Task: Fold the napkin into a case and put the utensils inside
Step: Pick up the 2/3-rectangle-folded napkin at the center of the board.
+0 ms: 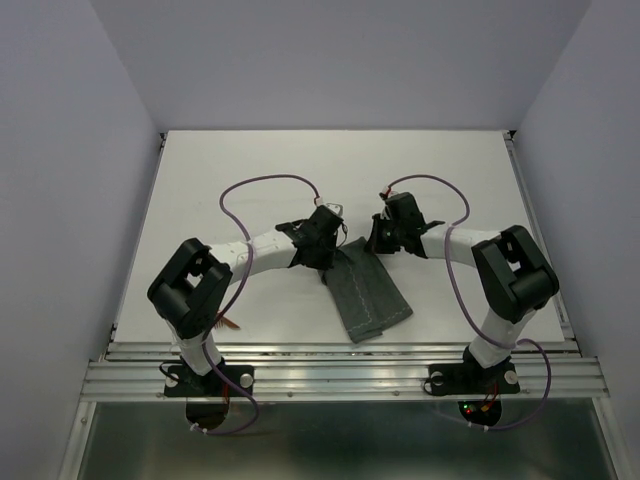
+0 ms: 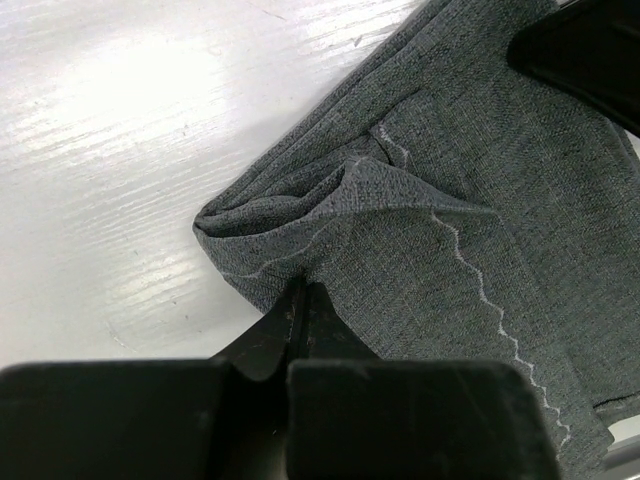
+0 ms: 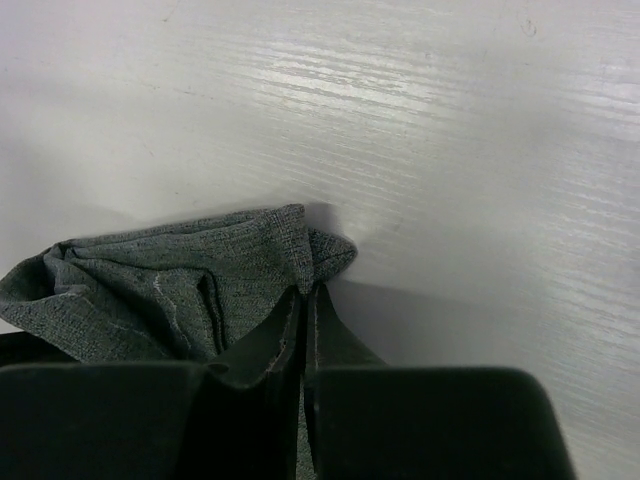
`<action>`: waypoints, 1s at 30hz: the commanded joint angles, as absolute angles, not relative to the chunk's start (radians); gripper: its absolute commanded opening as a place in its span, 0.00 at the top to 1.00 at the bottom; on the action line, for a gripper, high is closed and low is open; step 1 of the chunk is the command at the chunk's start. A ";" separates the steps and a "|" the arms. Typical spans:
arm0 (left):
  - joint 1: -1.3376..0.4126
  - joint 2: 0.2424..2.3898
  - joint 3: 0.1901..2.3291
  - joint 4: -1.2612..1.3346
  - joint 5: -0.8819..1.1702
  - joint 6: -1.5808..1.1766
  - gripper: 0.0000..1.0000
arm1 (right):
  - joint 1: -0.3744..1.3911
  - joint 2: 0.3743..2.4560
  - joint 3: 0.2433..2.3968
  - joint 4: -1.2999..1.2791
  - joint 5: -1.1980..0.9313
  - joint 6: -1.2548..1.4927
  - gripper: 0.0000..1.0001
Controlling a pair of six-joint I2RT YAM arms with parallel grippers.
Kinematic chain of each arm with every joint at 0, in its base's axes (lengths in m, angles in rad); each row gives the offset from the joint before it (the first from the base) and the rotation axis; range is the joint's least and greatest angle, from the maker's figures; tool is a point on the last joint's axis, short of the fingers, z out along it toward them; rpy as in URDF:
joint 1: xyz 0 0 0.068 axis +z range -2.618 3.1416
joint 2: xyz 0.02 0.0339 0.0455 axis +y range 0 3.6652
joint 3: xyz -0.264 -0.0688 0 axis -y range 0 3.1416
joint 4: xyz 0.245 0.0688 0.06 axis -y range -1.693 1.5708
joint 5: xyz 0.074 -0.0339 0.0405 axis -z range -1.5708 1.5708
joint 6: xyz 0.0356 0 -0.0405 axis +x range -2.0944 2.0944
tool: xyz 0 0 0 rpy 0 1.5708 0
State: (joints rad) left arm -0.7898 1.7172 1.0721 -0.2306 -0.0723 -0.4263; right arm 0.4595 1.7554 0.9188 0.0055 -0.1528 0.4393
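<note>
The grey-green napkin [image 1: 372, 296] lies folded into a long strip that slants from the table's middle toward the front edge. My left gripper [image 1: 326, 258] is shut on the strip's far left corner; in the left wrist view the fingertips [image 2: 300, 290] pinch bunched cloth [image 2: 450, 170] at a stitched hem. My right gripper [image 1: 377, 243] is shut on the far right corner, and in the right wrist view [image 3: 308, 292] a fold of napkin [image 3: 150, 285] rises between its tips. Copper-brown utensils [image 1: 228, 323] peek out beside the left arm's elbow, mostly hidden.
Purple cables [image 1: 262, 185] loop over both arms. A black part of the right arm [image 2: 590, 50] shows in the top right corner of the left wrist view. White walls enclose the table [image 1: 330, 160] on three sides, and a metal rail [image 1: 340, 372] runs along the front.
</note>
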 commanded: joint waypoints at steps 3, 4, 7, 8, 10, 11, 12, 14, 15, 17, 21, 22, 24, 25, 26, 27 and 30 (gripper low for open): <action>-0.788 1.690 1.068 -0.242 -0.064 -0.420 1.00 | 0.471 1.666 0.913 -0.028 -0.127 0.440 0.99; -0.788 1.692 1.072 -0.244 -0.063 -0.420 1.00 | 0.471 1.658 0.911 -0.029 -0.129 0.440 0.99; -0.787 1.687 1.089 -0.247 -0.063 -0.420 1.00 | 0.480 1.643 0.911 -0.032 -0.129 0.443 0.99; -0.788 1.684 1.098 -0.245 -0.061 -0.419 0.95 | 0.480 1.646 0.913 -0.032 -0.129 0.443 0.99; -0.787 1.661 1.107 -0.241 -0.058 -0.422 0.70 | 0.480 1.651 0.911 -0.032 -0.129 0.443 0.99; -0.787 1.657 1.123 -0.242 -0.066 -0.423 0.63 | 0.480 1.652 0.911 -0.031 -0.130 0.445 0.99; -0.788 1.651 1.134 -0.251 -0.071 -0.431 0.53 | 0.480 1.657 0.908 -0.029 -0.133 0.445 0.99; -0.788 1.649 1.166 -0.259 -0.083 -0.437 0.52 | 0.480 1.658 0.907 -0.026 -0.135 0.446 0.99; -0.790 1.649 1.173 -0.261 -0.087 -0.440 0.52 | 0.480 1.660 0.907 -0.025 -0.133 0.446 0.99; -0.788 1.651 1.192 -0.258 -0.103 -0.460 0.52 | 0.489 1.663 0.905 -0.025 -0.133 0.446 0.99; -0.788 1.672 1.232 -0.242 -0.127 -0.483 0.57 | 0.489 1.655 0.897 -0.023 -0.133 0.449 0.99; -0.788 1.687 1.239 -0.233 -0.135 -0.489 0.61 | 0.489 1.655 0.896 -0.023 -0.133 0.449 0.99; -0.787 1.703 1.265 -0.210 -0.134 -0.495 0.62 | 0.489 1.654 0.894 -0.023 -0.133 0.449 0.99; -0.788 1.725 1.281 -0.210 -0.132 -0.495 0.62 | 0.489 1.654 0.894 -0.023 -0.132 0.451 0.99; -0.788 1.735 1.304 -0.206 -0.109 -0.495 0.62 | 0.489 1.652 0.893 -0.023 -0.132 0.451 0.99; -0.788 1.746 1.313 -0.198 -0.092 -0.494 0.62 | 0.489 1.651 0.891 -0.023 -0.130 0.451 0.99; -0.788 1.778 1.327 -0.143 -0.028 -0.489 0.62 | 0.489 1.654 0.891 -0.023 -0.132 0.453 0.99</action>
State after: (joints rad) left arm -0.7898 1.7515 1.2785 -0.2180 -0.0826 -0.4847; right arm 0.4797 1.6775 0.8997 -0.0406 -0.1452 0.4458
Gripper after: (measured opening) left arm 0.381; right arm 0.038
